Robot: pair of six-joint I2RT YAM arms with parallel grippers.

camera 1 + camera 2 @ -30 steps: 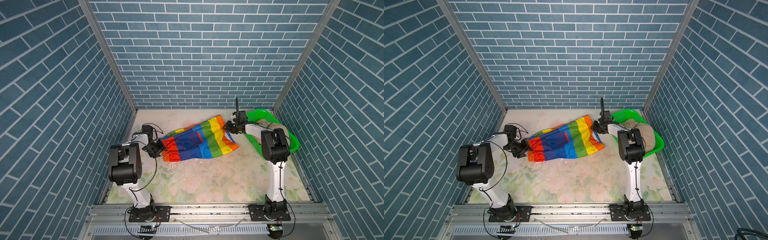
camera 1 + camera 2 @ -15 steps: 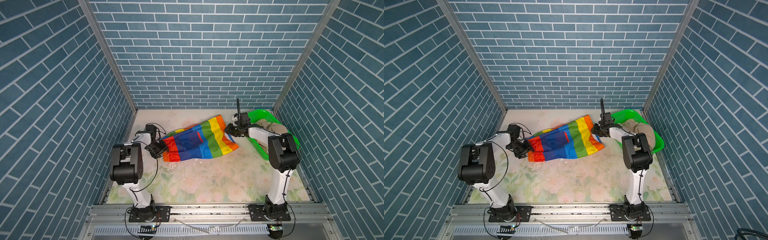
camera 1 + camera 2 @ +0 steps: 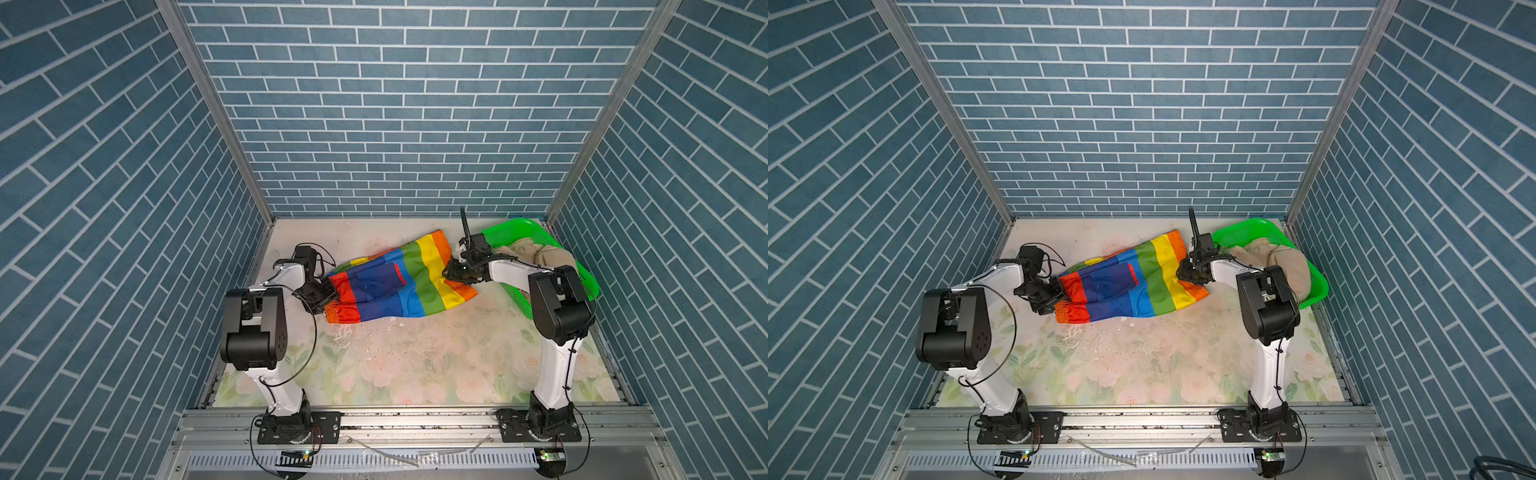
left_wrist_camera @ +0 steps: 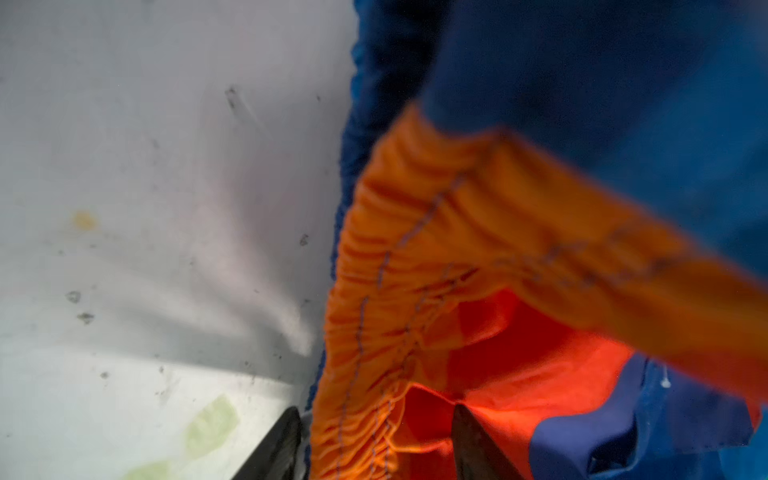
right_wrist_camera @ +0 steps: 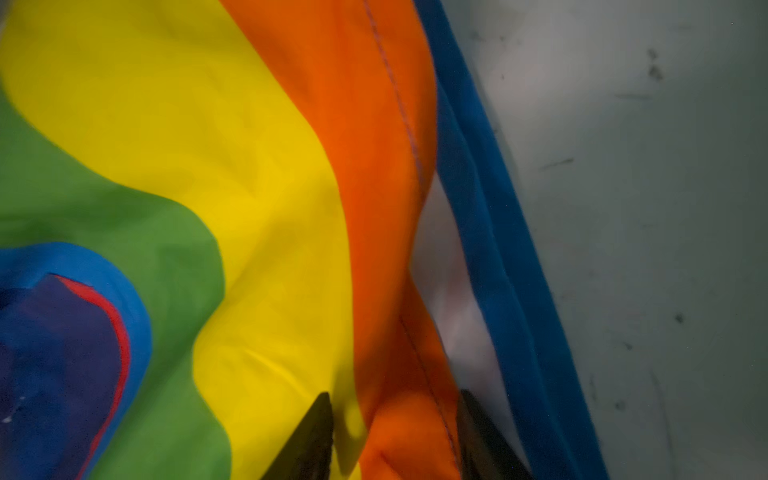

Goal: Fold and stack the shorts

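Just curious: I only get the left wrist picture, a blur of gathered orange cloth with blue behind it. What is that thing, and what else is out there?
Observer: It is the rainbow-striped shorts, spread flat on the table. Your orange part is the waistband end.
Operator: Is the other arm busy?
Observer: The right gripper is at the opposite edge, by the orange hem, with its jaws apart over the cloth.
Operator: Is there a second pair?
Observer: Yes, the beige shorts lie bunched in the green basket at the far right corner in both top views.
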